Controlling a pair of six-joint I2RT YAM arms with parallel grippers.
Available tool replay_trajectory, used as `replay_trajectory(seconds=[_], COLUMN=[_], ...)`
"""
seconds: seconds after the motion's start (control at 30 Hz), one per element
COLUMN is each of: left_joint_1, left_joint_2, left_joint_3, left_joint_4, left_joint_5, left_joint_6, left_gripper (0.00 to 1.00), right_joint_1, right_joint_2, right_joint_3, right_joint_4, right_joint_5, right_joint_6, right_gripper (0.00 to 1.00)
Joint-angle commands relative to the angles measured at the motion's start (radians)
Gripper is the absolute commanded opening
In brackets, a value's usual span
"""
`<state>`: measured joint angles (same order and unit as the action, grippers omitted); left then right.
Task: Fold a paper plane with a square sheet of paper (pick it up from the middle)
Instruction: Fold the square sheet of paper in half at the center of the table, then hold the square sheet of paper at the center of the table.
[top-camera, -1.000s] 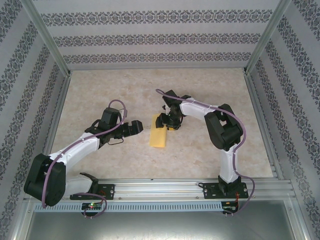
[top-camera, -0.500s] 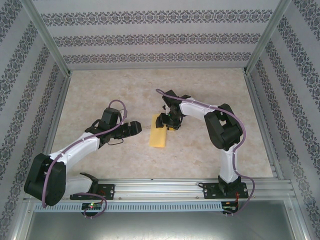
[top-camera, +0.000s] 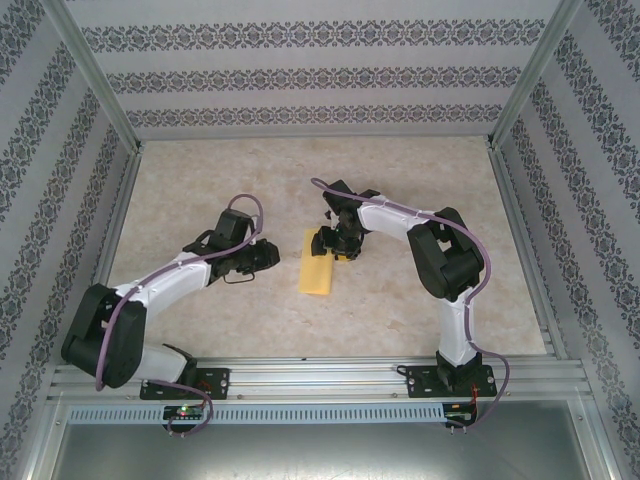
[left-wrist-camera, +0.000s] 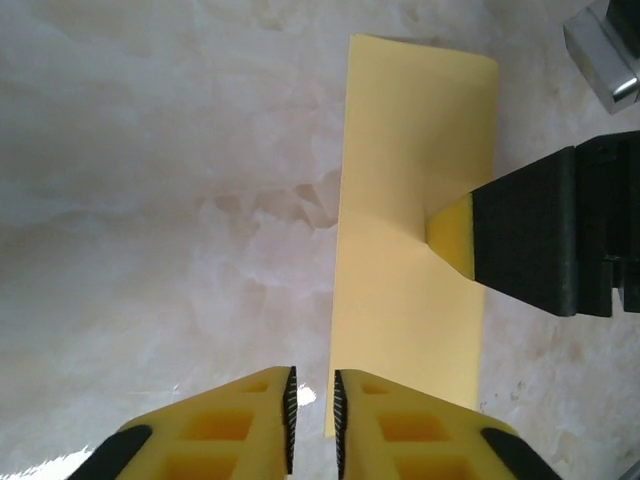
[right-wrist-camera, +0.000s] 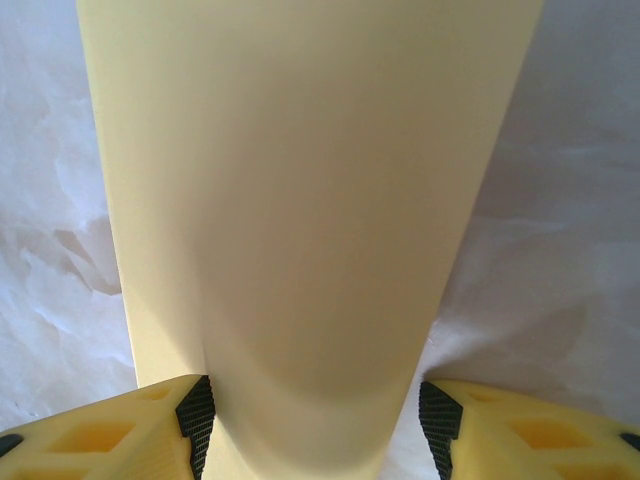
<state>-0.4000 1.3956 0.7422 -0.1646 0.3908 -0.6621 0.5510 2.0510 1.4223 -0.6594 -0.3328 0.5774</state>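
Folded yellow sheet (top-camera: 317, 272) lies flat on the table (top-camera: 420, 200), between the arms. Right gripper (right-wrist-camera: 316, 400) spread, tips bracketing the sheet's right edge; left gripper (left-wrist-camera: 313, 385) nearly closed, empty, beside its left edge. Likely best: right pins firmly while left works the fold.

Yellow paper sheet (top-camera: 316, 272), folded to narrow rectangle

You have a pale marble-look tabletop (top-camera: 400, 180) spreading under and around the left pincer (top-camera: 268, 256) and the right pincer (top-camera: 325, 243). Beyond them stands a back wall (top-camera: 320, 80) of striped floral wallpaper, flanked by slanting aluminium posts (top-camera: 97, 85). Nearer than both pincers runs a metal rail (top-camera: 320, 378).
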Motion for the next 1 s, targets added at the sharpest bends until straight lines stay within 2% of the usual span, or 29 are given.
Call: replay_trajectory(seconds=[0.0,0.07,0.17,0.47,0.97], left_joint_1=[-0.036,-0.051,-0.065,-0.086,-0.091], left_joint_2=[0.054,0.103,0.185,0.322,0.428], left_joint_3=[0.05,0.073,0.118,0.176,0.209], left_joint_4=[0.032,0.054,0.078,0.147,0.218], left_joint_5=[0.017,0.026,0.05,0.098,0.161], left_joint_6=[-0.015,-0.031,-0.06,-0.107,-0.13], left_gripper=[0.15,0.07,0.0,0.0,0.0], right_joint_1=[-0.012,-0.01,-0.008,-0.007,-0.008], right_joint_2=[0.065,0.068,0.074,0.083,0.087], right_joint_3=[-0.023,-0.023,-0.023,-0.026,-0.032], right_joint_4=[-0.083,-0.083,-0.082,-0.08,-0.083], right_joint_5=[0.155,0.155,0.155,0.153,0.154], right_joint_6=[0.003,0.001,0.003,0.0,-0.007], right_gripper=[0.62,0.62,0.62,0.62,0.62])
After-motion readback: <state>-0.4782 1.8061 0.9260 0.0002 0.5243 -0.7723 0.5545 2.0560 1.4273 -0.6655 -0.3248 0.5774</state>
